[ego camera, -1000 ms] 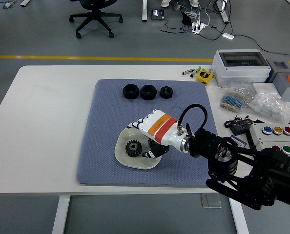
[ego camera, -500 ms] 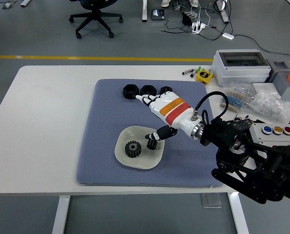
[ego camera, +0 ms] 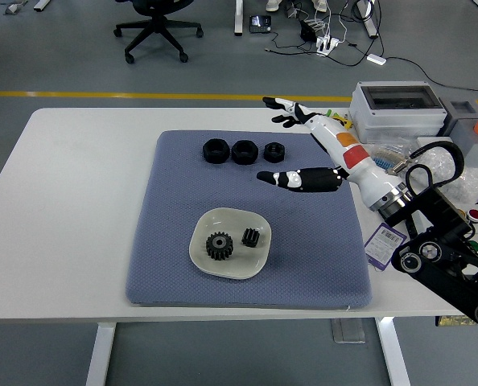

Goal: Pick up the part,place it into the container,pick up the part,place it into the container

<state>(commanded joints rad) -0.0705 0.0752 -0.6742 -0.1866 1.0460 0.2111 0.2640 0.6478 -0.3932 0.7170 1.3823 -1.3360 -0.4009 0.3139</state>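
Gears, two of them, lie in the white bowl (ego camera: 229, 253) near the front of the blue-grey mat (ego camera: 175, 233): a larger gear (ego camera: 219, 245) on the left and a smaller gear (ego camera: 251, 237) just beside it. Both sit well apart from the right hand (ego camera: 315, 153), which hangs above the mat's far right part with fingers (ego camera: 281, 103) spread and thumb (ego camera: 291, 178) extended, grasping nothing. Three black nuts (ego camera: 244, 151) stand in a row near the mat's far edge, left of the hand. Bare mat surrounds the bowl. Boxes and cables crowd the white table (ego camera: 70, 209) at its right end.
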